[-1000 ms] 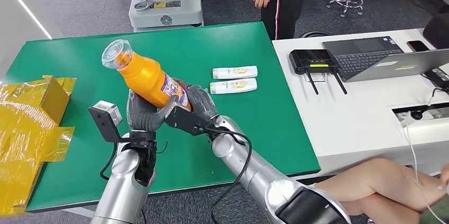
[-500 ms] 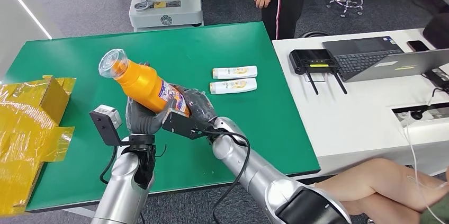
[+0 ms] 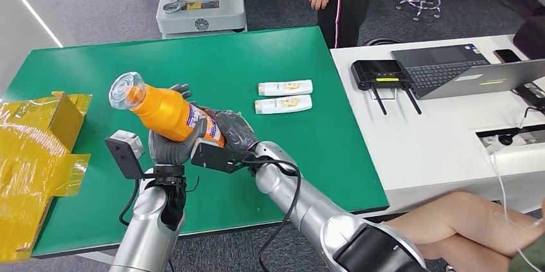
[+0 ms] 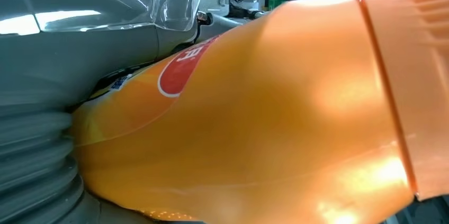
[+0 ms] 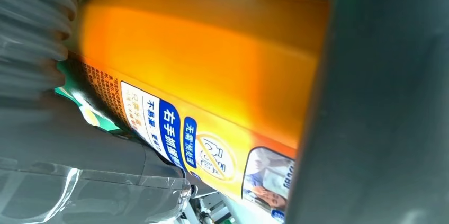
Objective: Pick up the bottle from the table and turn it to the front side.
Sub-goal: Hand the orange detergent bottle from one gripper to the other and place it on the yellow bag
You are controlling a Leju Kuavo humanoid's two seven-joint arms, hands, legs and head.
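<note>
Bottle (image 3: 164, 112) held above the surface (image 3: 283, 150), right hand's fingers clamped on its base, left hand's fingers closing around its body; cap toward far-left corner.

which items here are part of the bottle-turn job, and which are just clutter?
Job:
- bottle, orange, tilted, held above the table
- left robot hand, closing around its body
- right robot hand, gripping its base end

Clutter:
- two tubes, side by side on the table
- yellow box at the table's left edge
- laptop and black router on the white desk
</note>
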